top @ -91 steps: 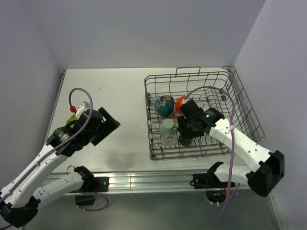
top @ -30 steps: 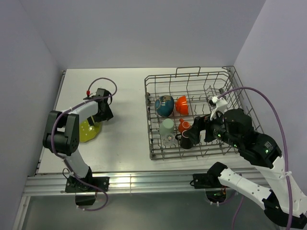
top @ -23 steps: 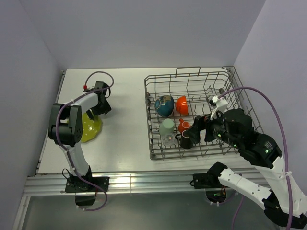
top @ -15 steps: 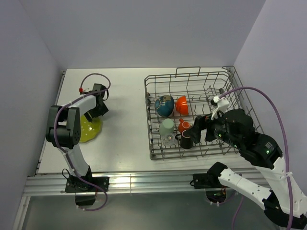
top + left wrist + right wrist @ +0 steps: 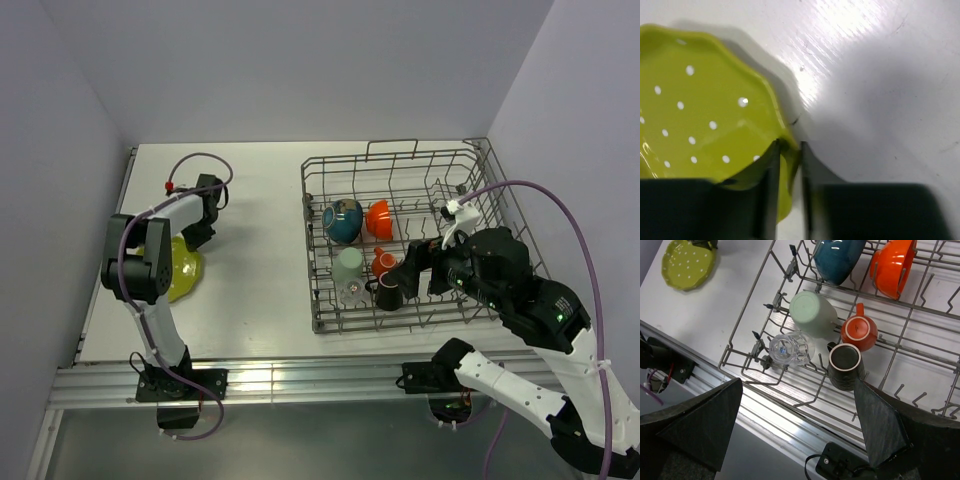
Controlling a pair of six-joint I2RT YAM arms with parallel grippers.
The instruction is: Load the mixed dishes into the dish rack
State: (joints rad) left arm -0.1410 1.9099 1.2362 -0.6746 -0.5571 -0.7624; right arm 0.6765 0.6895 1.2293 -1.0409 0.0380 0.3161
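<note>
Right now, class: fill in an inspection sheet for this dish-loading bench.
Surface: white table, lightly scuffed.
Job's things: yellow-green plate on table; blue bowl, orange-red bowl, pale green cup, clear glass, small orange cup, dark mug inside dish rack.
Clutter: nothing seen.
Grippers: left gripper pinches plate rim; right gripper open above rack's near side.
Cables: purple cables loop over both arms.
Surroundings: grey walls; metal rail at near edge.

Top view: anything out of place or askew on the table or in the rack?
Only the yellow-green plate is outside the dish rack, on the table at far left, the left gripper pinching its rim. Nothing looks spilled or broken.
</note>
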